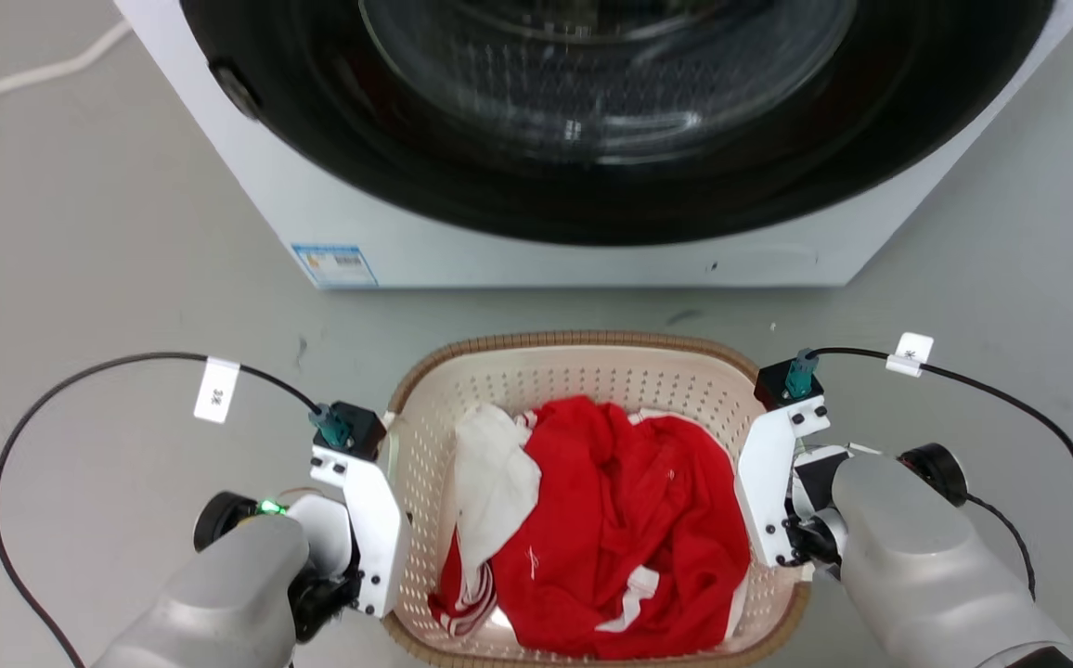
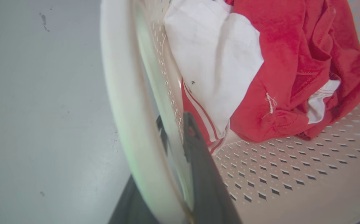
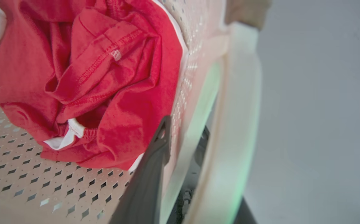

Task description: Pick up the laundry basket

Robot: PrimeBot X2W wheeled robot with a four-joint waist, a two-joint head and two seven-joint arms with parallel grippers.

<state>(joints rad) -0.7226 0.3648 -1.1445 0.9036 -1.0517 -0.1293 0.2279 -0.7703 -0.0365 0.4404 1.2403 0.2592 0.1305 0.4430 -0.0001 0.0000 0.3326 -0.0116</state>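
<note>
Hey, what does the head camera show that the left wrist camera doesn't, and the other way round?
Head view adds: the washing machine behind the basket, most of the basket's brown rim, and the right arm.
Left wrist view adds: the left pincer close up, with one finger inside the basket wall and one outside it, by the white handle.
Both share: the basket, red clothes, white cloth and grey floor.

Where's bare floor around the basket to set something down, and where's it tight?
Open floor left of the washing machine and right of it. Only a narrow strip between machine and laundry basket. Crowded: both basket sides, where left end effector and right end effector straddle its walls; clothes inside.
</note>
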